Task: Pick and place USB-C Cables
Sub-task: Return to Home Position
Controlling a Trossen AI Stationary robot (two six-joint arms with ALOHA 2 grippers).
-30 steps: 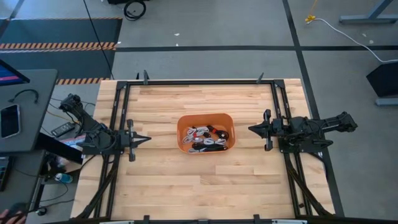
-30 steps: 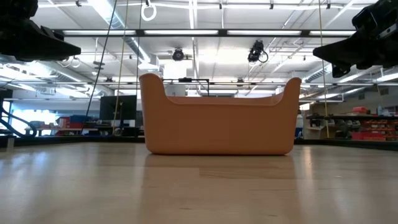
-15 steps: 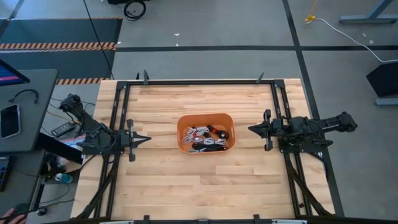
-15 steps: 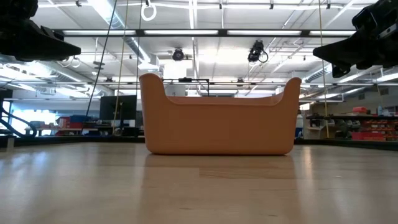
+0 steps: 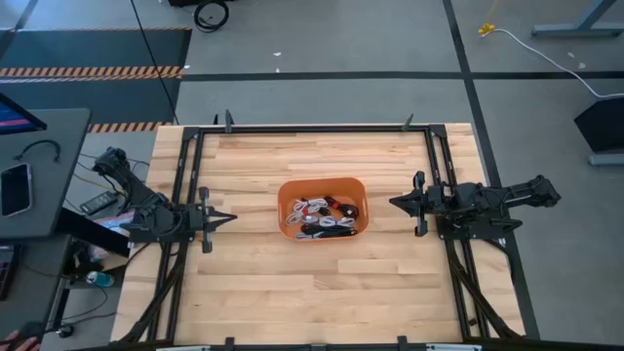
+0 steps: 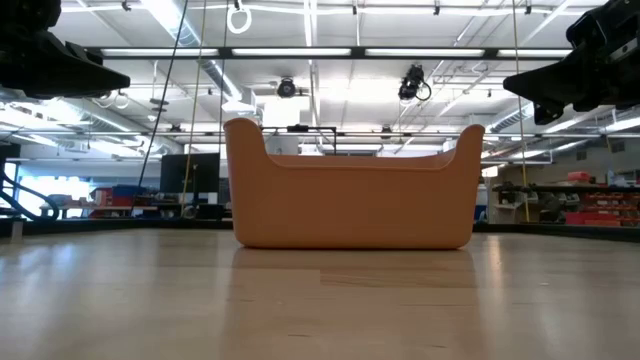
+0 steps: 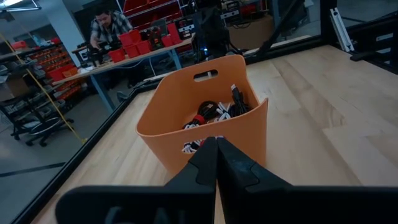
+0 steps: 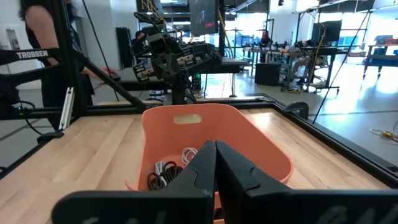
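The USB-C cables (image 5: 322,218) lie heaped as small coiled bundles inside the orange bin (image 5: 282,210) at the middle of the counter (image 5: 244,283). White bundles sit mostly toward the bin's left side, and black ones toward its right and near sides. One black coil (image 7: 200,117) carries a red band. The bundles overlap, so they cannot be counted.

Table (image 5: 253,166): pale wood planks, smooth, slight sheen. Orange bin (image 5: 282,210): plastic, smooth, matt. USB-C Cables (image 5: 322,216): white & blk, smooth plastic sheaths. Frame (image 5: 322,128) round table: blk matt metal.
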